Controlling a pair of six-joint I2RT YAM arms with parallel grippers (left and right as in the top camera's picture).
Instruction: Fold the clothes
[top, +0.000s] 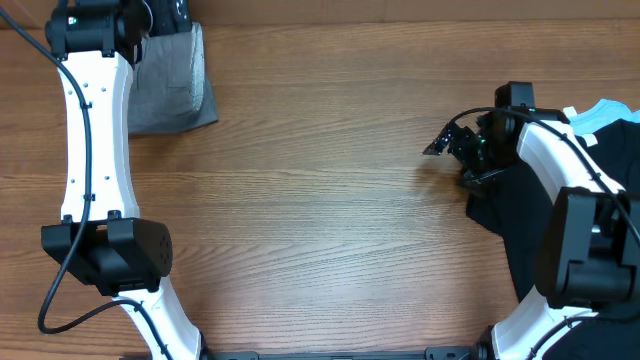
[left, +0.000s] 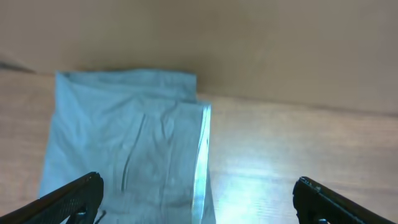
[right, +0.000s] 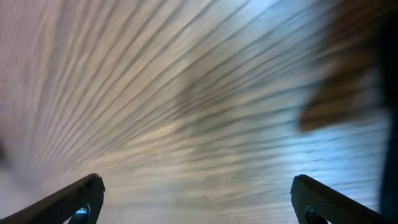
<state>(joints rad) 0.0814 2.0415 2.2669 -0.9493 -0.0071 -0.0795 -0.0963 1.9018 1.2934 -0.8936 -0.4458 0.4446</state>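
The grey shorts (top: 175, 85) lie folded into a compact rectangle at the far left corner of the table, partly under my left arm. In the left wrist view the shorts (left: 130, 137) show stacked folded edges along their right side. My left gripper (left: 199, 199) is open and empty high above the table; in the overhead view it (top: 165, 18) is at the top edge. My right gripper (top: 447, 148) is open and empty over bare wood at the right; its wrist view (right: 198, 199) shows blurred table and black cloth at the right edge.
A pile of black cloth (top: 520, 215) lies at the right edge under my right arm, with a light blue garment (top: 605, 112) behind it. The wooden table (top: 330, 200) spans the middle.
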